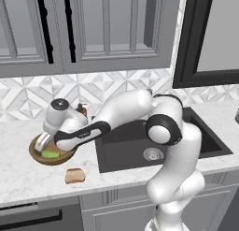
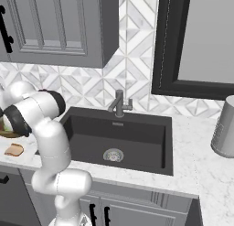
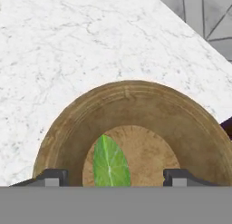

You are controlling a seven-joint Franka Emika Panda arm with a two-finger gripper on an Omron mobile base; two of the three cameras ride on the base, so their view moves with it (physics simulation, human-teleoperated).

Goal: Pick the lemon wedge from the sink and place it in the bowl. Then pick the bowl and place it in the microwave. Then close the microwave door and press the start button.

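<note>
Arm is reaching left past the sink (image 1: pixel 158 141) to the counter's front-left stretch, gripper (image 3: pixel 111 177) hanging over the bowl (image 1: pixel 50 153) with fingers spread wide, lemon wedge (image 3: pixel 110 163) lying loose inside between them.

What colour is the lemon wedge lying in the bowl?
Bright yellow-green with a pale centre line; the lemon wedge shows best in the hand view, inside the bowl.

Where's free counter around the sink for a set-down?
Bare marble in front of the bowl, left of the bread slice; also between the sink and the metal canister at right. Sink basin is bare apart from the drain. Crowded at the bowl: gripper open over the lemon wedge.
</note>
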